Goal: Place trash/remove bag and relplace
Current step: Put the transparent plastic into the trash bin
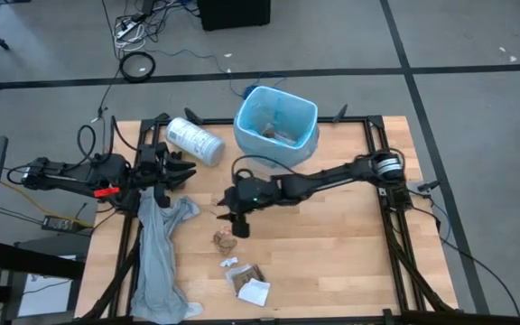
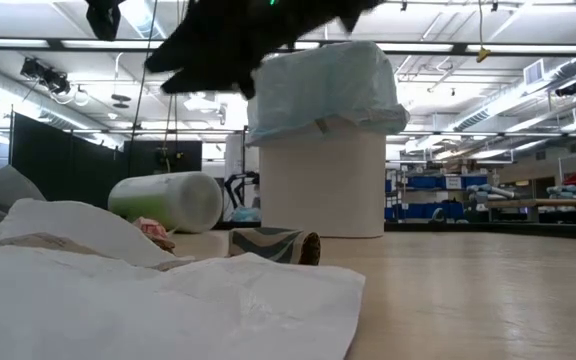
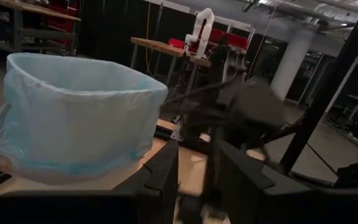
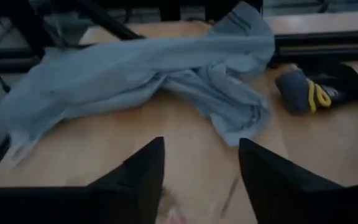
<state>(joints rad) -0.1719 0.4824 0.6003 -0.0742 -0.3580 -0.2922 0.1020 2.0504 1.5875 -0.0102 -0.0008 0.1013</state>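
Note:
The white bin (image 1: 276, 125) lined with the light-blue bag (image 3: 73, 118) stands at the table's far edge. Trash scraps lie near the middle and near edge: a brown crumple (image 1: 225, 238), a brown wrapper (image 1: 245, 274) and white paper (image 1: 255, 292), which fills the foreground of the low view (image 2: 168, 300). My right gripper (image 1: 230, 217) hovers open above the table just beyond the brown crumple, pointing at the grey liner (image 4: 166, 81). My left gripper (image 1: 183, 170) is open by the left edge, beside the white roll (image 1: 194, 142).
The long grey liner (image 1: 161, 253) sprawls from the left arm down to the near-left corner. The printed white roll (image 2: 168, 200) lies left of the bin. A dark object with a yellow band (image 4: 309, 90) sits beyond the liner. Black frame rails border the table.

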